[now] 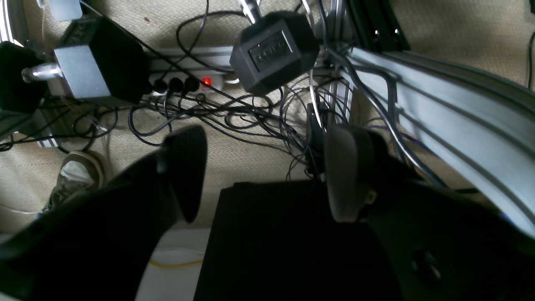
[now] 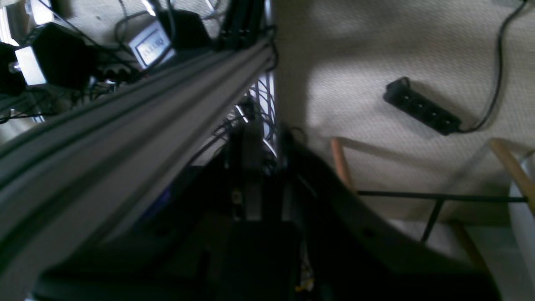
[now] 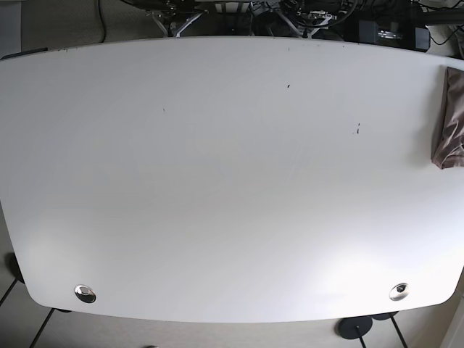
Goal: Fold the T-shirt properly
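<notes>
A brownish T-shirt (image 3: pixel 450 129) lies bunched at the far right edge of the white table (image 3: pixel 217 181), partly cut off by the frame. Both arms show partly at the top edge of the base view. In the left wrist view my left gripper (image 1: pixel 265 173) is open and empty, its two dark fingers (image 1: pixel 184 171) spread wide above the floor, away from the table. In the right wrist view only a dark blurred shape of my right gripper (image 2: pixel 334 209) shows, hanging over the floor; I cannot tell how its jaws stand. The T-shirt shows in neither wrist view.
Below the left gripper are two black dumbbells (image 1: pixel 273 50), a power strip (image 1: pixel 188 83) with tangled cables, a shoe (image 1: pixel 77 175) and an aluminium frame rail (image 1: pixel 439 108). The right wrist view shows the rail (image 2: pixel 125 138), a black power strip (image 2: pixel 422 106) and wooden chair legs (image 2: pixel 340 163).
</notes>
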### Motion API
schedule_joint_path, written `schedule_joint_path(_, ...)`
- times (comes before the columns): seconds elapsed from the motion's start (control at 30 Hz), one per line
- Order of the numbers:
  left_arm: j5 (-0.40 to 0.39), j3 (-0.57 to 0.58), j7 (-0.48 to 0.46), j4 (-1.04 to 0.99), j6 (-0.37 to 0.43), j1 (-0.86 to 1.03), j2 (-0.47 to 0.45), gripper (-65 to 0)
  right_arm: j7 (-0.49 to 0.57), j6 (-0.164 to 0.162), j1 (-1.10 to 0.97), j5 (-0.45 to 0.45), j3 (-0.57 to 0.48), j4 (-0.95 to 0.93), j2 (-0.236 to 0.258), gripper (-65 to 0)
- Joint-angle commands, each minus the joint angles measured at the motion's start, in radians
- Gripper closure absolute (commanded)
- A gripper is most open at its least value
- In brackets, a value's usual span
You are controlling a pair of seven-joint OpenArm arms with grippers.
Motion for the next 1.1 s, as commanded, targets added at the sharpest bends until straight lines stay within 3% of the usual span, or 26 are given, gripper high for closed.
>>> schedule_joint_path(0.03,-0.004,0.000,-0.008,0.003,-0.002,0.002,-0.001,-41.4,0.008,0.004,0.000,0.002,0.001,0.001,0.003,-5.5)
schedule_joint_path(0.23,-0.006,0.000,-0.011,0.006,-0.002,0.004,-0.001,-41.4,0.008,0.004,0.000,0.002,0.001,0.002,0.009,-5.5)
schedule_joint_path(0.4,-0.006,-0.002,-0.107,0.006,-0.002,0.034,-0.001,-41.3,0.014,0.004,-0.030,0.001,-0.001,0.013,0.014,-5.2)
schedule_joint_path(0.57,-0.006,-0.004,-0.193,0.038,0.000,0.106,-0.001,-40.8,0.071,0.002,-0.126,0.001,-0.004,0.091,0.049,-5.2)
schedule_joint_path(0.77,-0.007,-0.005,-0.209,0.224,0.000,0.234,-0.004,-40.8,0.071,0.002,-0.180,0.001,-0.004,0.163,0.067,-5.1)
schedule_joint_path(1.1,-0.007,-0.007,-0.209,0.230,0.000,0.241,-0.009,-40.8,0.071,0.002,-0.180,0.001,-0.004,0.162,0.072,-5.1)
